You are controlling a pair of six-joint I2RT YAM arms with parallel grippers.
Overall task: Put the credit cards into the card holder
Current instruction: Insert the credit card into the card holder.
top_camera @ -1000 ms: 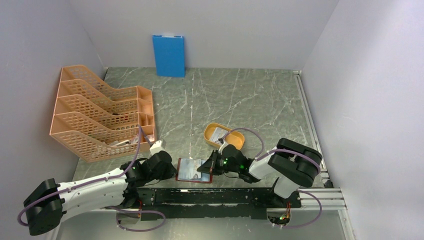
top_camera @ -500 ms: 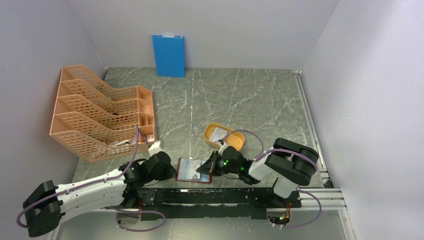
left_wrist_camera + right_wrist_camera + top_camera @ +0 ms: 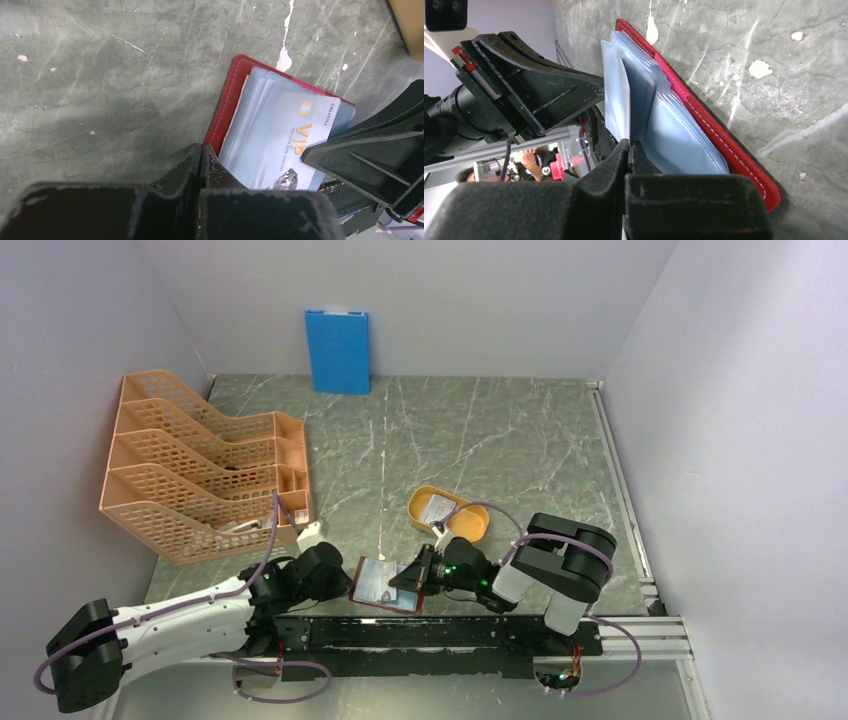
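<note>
The dark-red card holder (image 3: 390, 605) lies open on the table near the front edge, with several clear sleeves fanned out (image 3: 674, 135). My right gripper (image 3: 408, 580) is shut on a pale blue VIP credit card (image 3: 290, 140) and holds it edge-up over the sleeves (image 3: 616, 97). My left gripper (image 3: 345, 580) is shut, its tips (image 3: 201, 148) against the holder's red left edge (image 3: 235, 95). Another credit card (image 3: 437, 508) lies in the yellow-orange oval tray (image 3: 475, 525) just behind the right gripper.
An orange mesh file rack (image 3: 200, 470) stands at the left. A large blue board (image 3: 338, 350) leans on the back wall. A black rail (image 3: 450, 630) runs along the near table edge. Walls close in left, back and right.
My right gripper has moved a little left with the card, further over the holder. The holder has turned slightly. The left arm has barely moved.
</note>
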